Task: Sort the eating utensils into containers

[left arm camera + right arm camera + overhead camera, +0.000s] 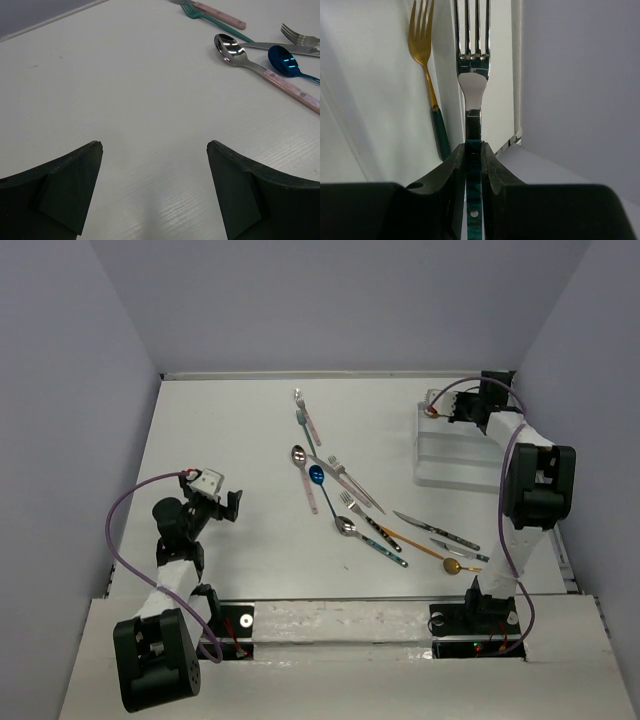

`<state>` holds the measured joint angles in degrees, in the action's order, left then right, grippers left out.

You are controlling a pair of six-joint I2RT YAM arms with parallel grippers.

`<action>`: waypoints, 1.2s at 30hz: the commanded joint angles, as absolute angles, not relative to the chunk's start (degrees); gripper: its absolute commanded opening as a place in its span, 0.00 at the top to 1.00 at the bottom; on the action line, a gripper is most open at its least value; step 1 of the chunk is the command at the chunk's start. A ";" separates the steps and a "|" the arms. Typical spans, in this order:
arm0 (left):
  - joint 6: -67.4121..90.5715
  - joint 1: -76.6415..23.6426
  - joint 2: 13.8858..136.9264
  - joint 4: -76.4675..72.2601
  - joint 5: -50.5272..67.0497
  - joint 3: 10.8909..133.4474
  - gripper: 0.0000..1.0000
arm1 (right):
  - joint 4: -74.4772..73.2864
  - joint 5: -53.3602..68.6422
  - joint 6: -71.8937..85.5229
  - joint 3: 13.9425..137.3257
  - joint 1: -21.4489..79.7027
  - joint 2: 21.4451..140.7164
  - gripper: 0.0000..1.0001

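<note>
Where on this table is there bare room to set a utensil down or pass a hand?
Bare: the left half, between the open left gripper and the pink-handled spoon, and the far-left corner. Crowded: the scattered utensils from centre to the tray, where the right gripper grips a fork.

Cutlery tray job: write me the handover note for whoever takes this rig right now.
Left pincer: open and empty, over the table, left of the loose utensils.
Right pincer: shut on the handle of a silver fork, tines pointing away, at the white tray on the far right.
Done: a gold fork lies in the tray. Its other contents cannot be seen.
Left: drop the held fork into a compartment, then sort the pile mid-table, including the pink-handled spoon, blue spoon and gold spoon.
</note>
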<state>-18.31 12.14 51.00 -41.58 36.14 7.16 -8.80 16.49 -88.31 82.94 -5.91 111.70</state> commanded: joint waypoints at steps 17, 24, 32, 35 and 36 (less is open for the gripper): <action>-17.93 13.10 51.33 -45.70 37.09 9.32 0.01 | 1.99 18.79 -85.72 84.29 -5.45 113.48 0.35; -18.19 13.01 50.54 -45.70 37.53 8.97 0.01 | 25.01 30.04 -53.77 78.76 -2.64 102.67 0.15; -18.72 13.10 48.96 -46.05 37.71 8.09 0.01 | 6.20 19.01 -11.42 92.54 14.74 103.53 0.31; -18.55 13.10 48.17 -46.93 37.09 7.38 0.01 | 0.20 13.01 -3.75 90.72 21.50 104.94 0.35; -18.54 13.10 48.08 -46.93 37.18 7.21 0.01 | -2.09 13.53 -3.69 90.70 21.53 104.94 0.37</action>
